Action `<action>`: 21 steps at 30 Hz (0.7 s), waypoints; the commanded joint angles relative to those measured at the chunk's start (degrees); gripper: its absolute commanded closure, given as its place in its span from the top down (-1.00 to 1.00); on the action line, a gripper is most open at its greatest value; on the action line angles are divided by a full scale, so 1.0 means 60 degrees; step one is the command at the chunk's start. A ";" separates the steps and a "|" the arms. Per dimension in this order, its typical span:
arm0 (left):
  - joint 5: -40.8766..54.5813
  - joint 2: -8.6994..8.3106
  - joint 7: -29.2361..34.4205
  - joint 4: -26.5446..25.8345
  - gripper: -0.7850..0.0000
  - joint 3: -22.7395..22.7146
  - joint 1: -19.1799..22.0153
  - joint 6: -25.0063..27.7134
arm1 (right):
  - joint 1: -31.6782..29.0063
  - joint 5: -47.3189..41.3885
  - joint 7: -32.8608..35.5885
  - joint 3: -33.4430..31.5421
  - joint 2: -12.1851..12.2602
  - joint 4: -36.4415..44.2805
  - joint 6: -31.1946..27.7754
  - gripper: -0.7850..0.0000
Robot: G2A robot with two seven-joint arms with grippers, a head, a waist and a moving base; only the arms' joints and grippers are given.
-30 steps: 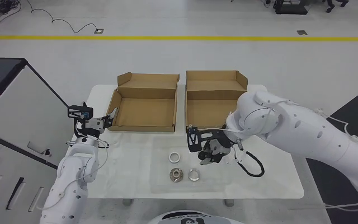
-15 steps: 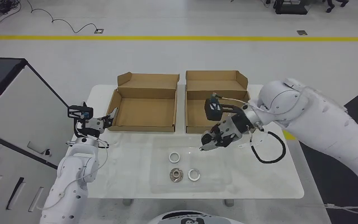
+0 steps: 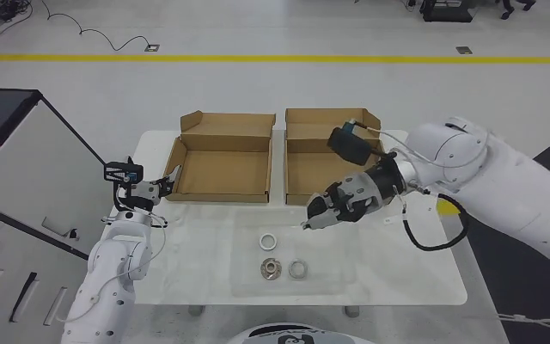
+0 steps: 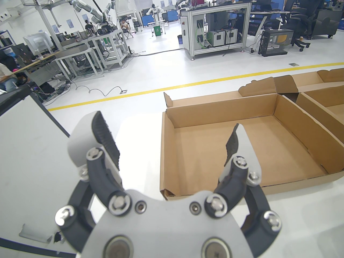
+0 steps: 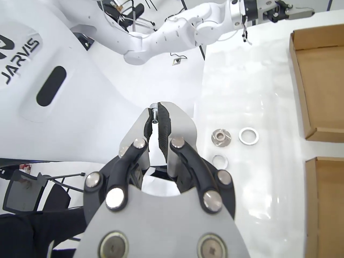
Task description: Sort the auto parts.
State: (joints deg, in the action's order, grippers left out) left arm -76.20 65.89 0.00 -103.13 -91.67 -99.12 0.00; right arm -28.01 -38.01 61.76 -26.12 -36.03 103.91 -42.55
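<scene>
The right gripper [image 3: 308,222] is clamped on a small threaded bolt [image 5: 153,112], which sits pinched at the very tips of its dark pads. The gripper hangs above the white table [image 3: 215,232], just near of the right cardboard box [image 3: 308,172] and off that box's near-left corner.

Three parts lie on the table in front of the boxes, to the left of and nearer than the held bolt. They are a pale ring [image 3: 268,242], a flanged metal hub [image 3: 271,269] nearer still, and a second ring [image 3: 297,269] just right of the hub.

Both boxes stand open side by side at the far half of the table, flaps up. The left cardboard box [image 3: 225,172] shows a bare cardboard floor. What can be seen of the right box's floor is bare too, though the right arm covers part of it.

The left gripper [image 3: 170,179] sits with its jaws spread wide and holding nothing, just off the left wall of the left box.
</scene>
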 commanded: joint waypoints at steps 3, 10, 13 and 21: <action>0.0000 0.0000 0.0000 0.0000 1.00 0.0000 0.0000 0.0000 | 0.0331 -0.0426 -0.0181 0.0259 -0.0160 -0.0029 -0.0182 -1.00; 0.0000 0.0000 0.0000 0.0000 1.00 0.0000 0.0000 0.0000 | 0.0944 -0.1248 -0.0685 0.0789 -0.0638 -0.0187 -0.0687 -1.00; 0.0000 0.0000 0.0000 0.0000 1.00 0.0000 0.0000 0.0000 | 0.0973 -0.1290 -0.0716 0.0814 -0.0665 -0.0192 -0.0718 -1.00; 0.0000 0.0000 0.0000 0.0000 1.00 0.0000 0.0000 0.0000 | 0.0973 -0.1290 -0.0716 0.0814 -0.0665 -0.0192 -0.0718 -1.00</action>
State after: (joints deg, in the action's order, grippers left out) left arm -76.20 65.89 0.00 -103.13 -91.67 -99.12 0.00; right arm -22.12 -45.82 57.40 -21.19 -40.07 102.74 -46.92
